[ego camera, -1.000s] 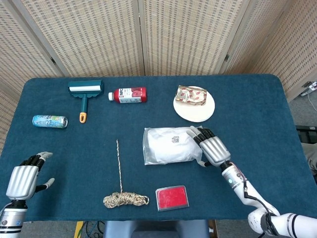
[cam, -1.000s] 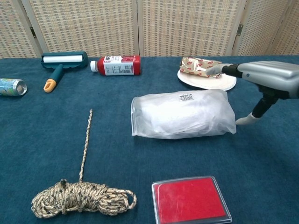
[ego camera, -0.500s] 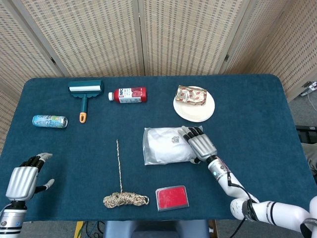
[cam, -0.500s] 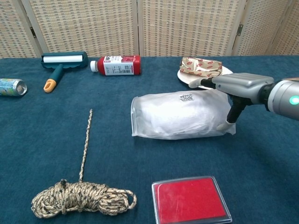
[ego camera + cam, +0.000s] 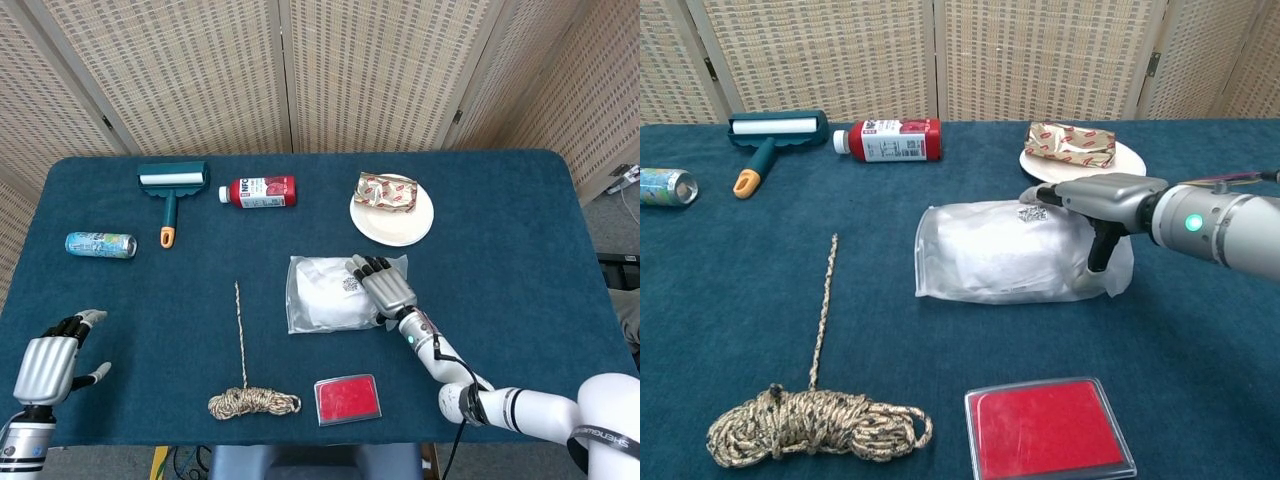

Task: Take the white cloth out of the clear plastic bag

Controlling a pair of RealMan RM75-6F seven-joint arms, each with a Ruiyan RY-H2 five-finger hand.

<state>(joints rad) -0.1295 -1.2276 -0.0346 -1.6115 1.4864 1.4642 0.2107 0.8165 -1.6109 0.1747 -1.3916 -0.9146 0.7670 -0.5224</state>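
On the worktop (image 5: 520, 230): one clear plastic bag (image 5: 330, 295) with one white cloth (image 5: 985, 250) inside, one lint roller (image 5: 172, 192), one red bottle (image 5: 258, 191), one drink can (image 5: 100, 244), one white plate (image 5: 395, 222) bearing one wrapped snack (image 5: 386, 192), one coiled rope (image 5: 250, 395), one red case (image 5: 347, 399). Two robot hands: left robot hand (image 5: 48, 362), right robot hand (image 5: 383, 285).

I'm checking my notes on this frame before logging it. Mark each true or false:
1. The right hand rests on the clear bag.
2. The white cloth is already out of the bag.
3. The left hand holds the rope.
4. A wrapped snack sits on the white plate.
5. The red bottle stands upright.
1. True: the right hand lies on the clear plastic bag.
2. False: the white cloth is inside the bag.
3. False: the left hand is empty, apart from the rope.
4. True: the wrapped snack sits on the white plate.
5. False: the red bottle lies on its side.
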